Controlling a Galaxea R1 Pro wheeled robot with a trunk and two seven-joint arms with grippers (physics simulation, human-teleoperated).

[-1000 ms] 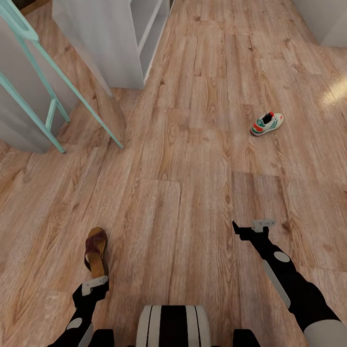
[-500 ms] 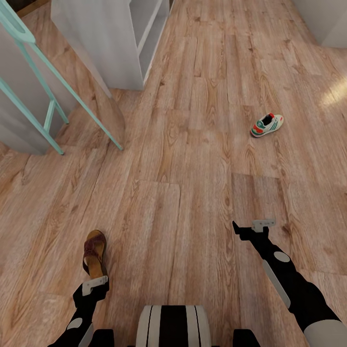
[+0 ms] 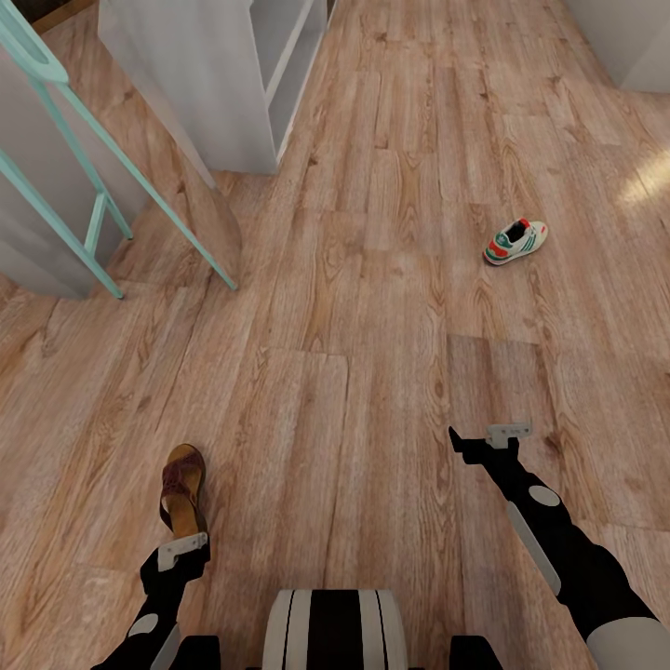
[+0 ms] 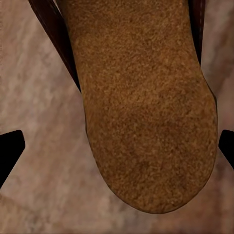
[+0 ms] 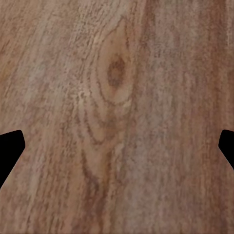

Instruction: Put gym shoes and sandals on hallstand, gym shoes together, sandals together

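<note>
lying on the corridor floor (image 3: pixel 372 307), one sandal (image 3: pixel 182 487) is seen low on the robot's left side, just ahead of the left gripper (image 3: pixel 182 551). it is dark reddish-brown on the straps with a tan footbed, and its long axis runs roughly away from the robot. in the left wrist view the rounded end of the sandal (image 4: pixel 146 112) is shown from above as a grainy tan surface with dark brown strap edges at its far sides; the two dark fingertips (image 4: pixel 9 151) are spread wide, one at each side, with the sole between them and nothing gripped.

one gym shoe (image 3: pixel 515 240) is seen well apart from the sandal, farther ahead and to the right. it is white with green side stripes and red patches, resting on its sole on the planks.

one sandal and one gym shoe are counted in the head view. the floor is light brown wood-grain plank.

the right gripper (image 3: pixel 493 437) is held over bare floor on the right side. in its wrist view the fingertips (image 5: pixel 9 151) are parted widely over a knot in the wood (image 5: pixel 116 73), with nothing held.

a pale grey shelved unit (image 3: pixel 233 74) stands at the far left, beside a mint-coloured frame (image 3: pixel 102 200).
</note>
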